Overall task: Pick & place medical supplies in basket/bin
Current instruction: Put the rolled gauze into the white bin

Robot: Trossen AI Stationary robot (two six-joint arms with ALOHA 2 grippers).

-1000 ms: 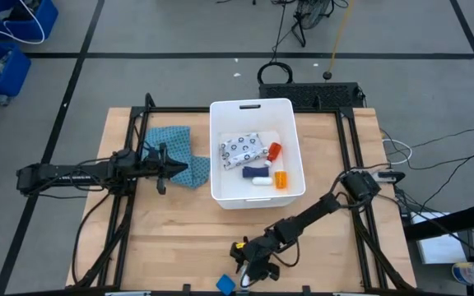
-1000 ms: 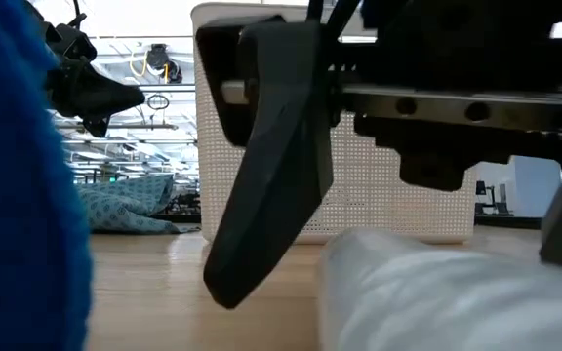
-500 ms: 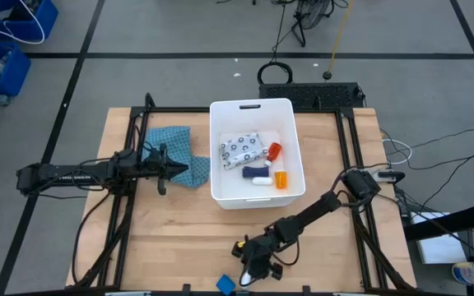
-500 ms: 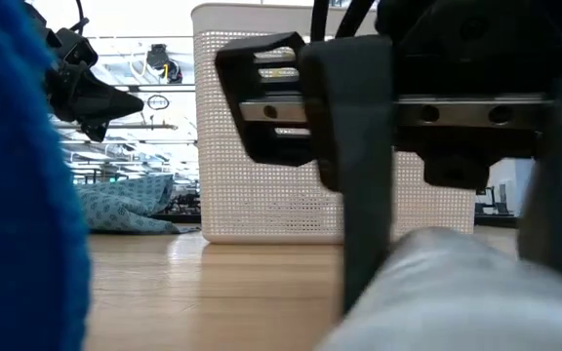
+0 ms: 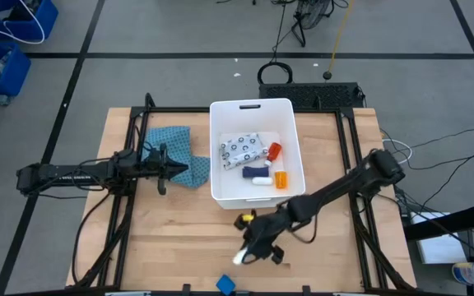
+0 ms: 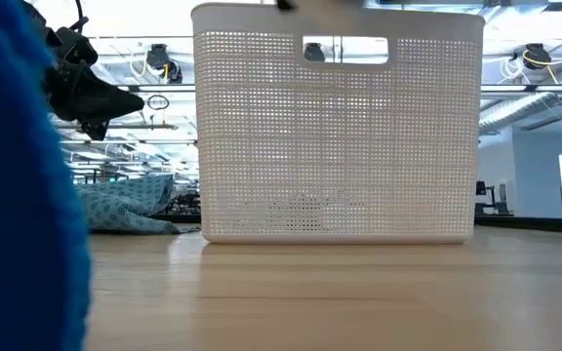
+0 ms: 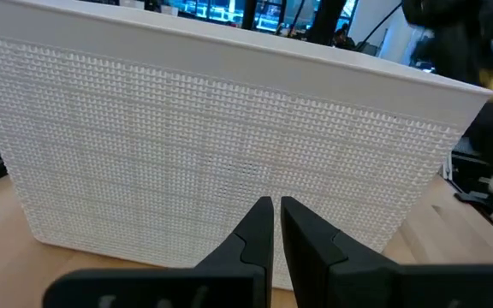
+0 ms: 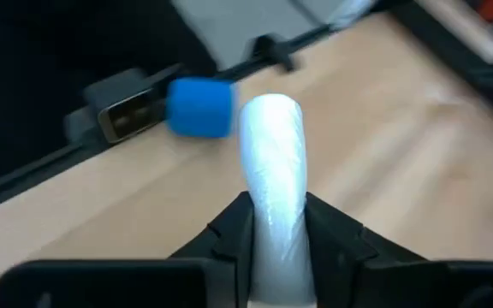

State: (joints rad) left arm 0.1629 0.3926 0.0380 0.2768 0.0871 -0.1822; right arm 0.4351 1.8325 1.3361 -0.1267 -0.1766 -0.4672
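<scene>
Right wrist view: glossy cylindrical white tube [image 8: 274, 162]

Four cameras on one wooden surface [image 5: 179, 238], and the white bin [image 5: 253, 148] links three of them.

Overhead looks straight down, taking in the whole surface and both arms. The low camera sits at surface level, facing the bin's [image 6: 338, 122] mesh wall close up, a blue piece [image 6: 18, 195] nearly against the lens. The left wrist camera peers past its gripper [image 7: 276, 224] at the same bin [image 7: 229, 154]. The right wrist camera looks down past its gripper [image 8: 272, 222] at the white tube [image 8: 272, 162], the blue piece [image 8: 199, 108] just beyond.
</scene>
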